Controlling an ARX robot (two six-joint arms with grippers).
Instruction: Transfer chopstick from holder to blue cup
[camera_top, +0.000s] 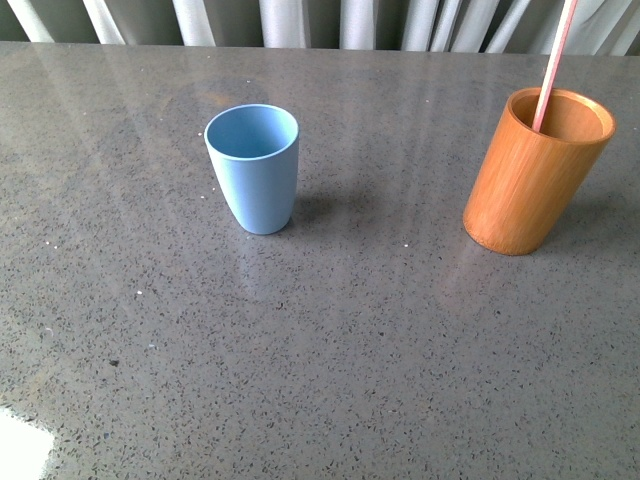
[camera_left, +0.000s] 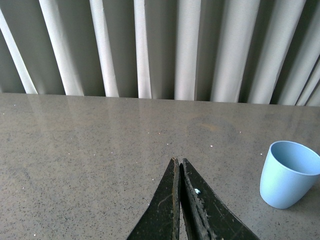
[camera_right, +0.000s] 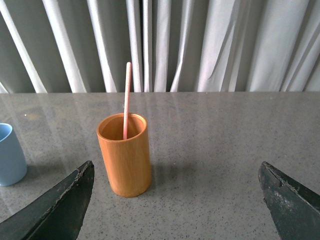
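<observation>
A light blue cup (camera_top: 254, 166) stands upright and empty left of centre on the grey table; it also shows as the blue cup (camera_left: 288, 174) and the blue cup (camera_right: 9, 155). To the right stands the orange-brown holder (camera_top: 533, 172), the same holder (camera_right: 125, 154), with one pink-red and white chopstick (camera_top: 555, 62) leaning up out of it, the chopstick (camera_right: 126, 99). My left gripper (camera_left: 179, 161) is shut on nothing, apart from the cup. My right gripper (camera_right: 176, 170) hangs wide open short of the holder. Neither arm appears in the front view.
A pleated grey-white curtain (camera_top: 300, 20) runs along the table's far edge. A white patch (camera_top: 20, 450) lies at the near left corner of the speckled table (camera_top: 350, 350).
</observation>
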